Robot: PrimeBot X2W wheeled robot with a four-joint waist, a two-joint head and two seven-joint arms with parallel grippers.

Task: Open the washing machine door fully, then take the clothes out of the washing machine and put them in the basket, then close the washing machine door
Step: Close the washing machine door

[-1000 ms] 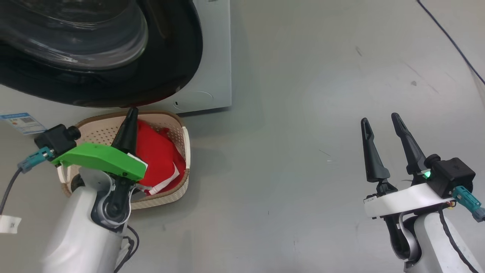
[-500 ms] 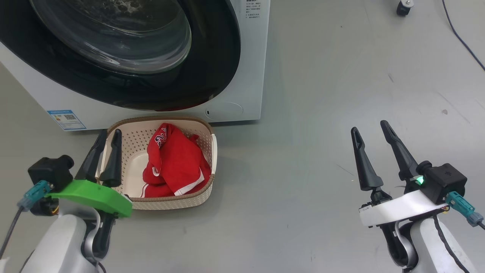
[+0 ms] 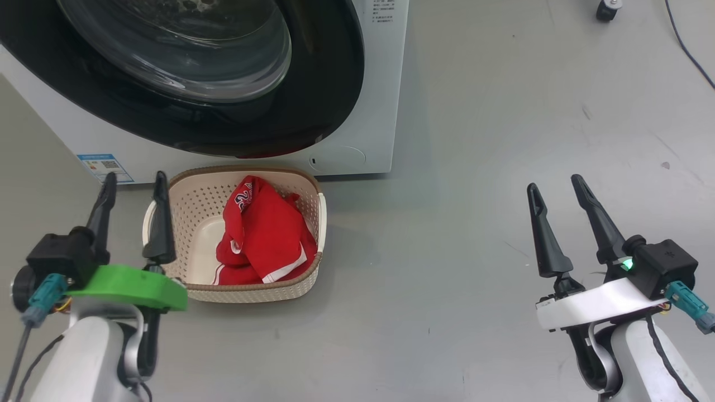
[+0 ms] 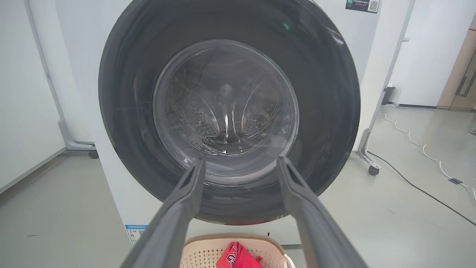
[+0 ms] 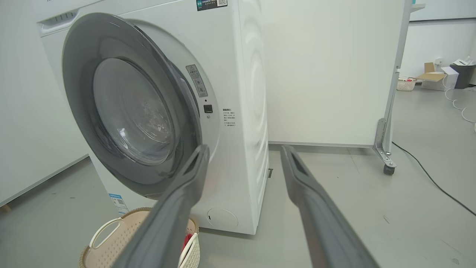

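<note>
The washing machine (image 3: 366, 134) stands at the top left, and its door (image 3: 234, 120) lies against the front. In the right wrist view the door (image 5: 122, 111) looks slightly ajar at its right edge. The basket (image 3: 192, 220) sits on the floor just below the door and holds the red clothes (image 3: 268, 234). My left gripper (image 3: 134, 180) is open beside the basket's left rim, holding nothing. In its wrist view the left gripper (image 4: 241, 160) faces the door glass (image 4: 225, 108), with the basket (image 4: 208, 243) and clothes (image 4: 236, 258) below. My right gripper (image 3: 553, 184) is open over bare floor far to the right.
A blue label (image 3: 105, 166) is stuck low on the washer's front. A caster (image 3: 606, 8) and a dark cable (image 3: 687, 47) lie at the far right. A white wheeled partition (image 5: 386, 149) stands behind the washer. Grey floor stretches between basket and right gripper.
The head camera has tilted up, showing more of the washer. My left gripper has left the basket, moved to its left side and opened. The clothes stay in the basket.
</note>
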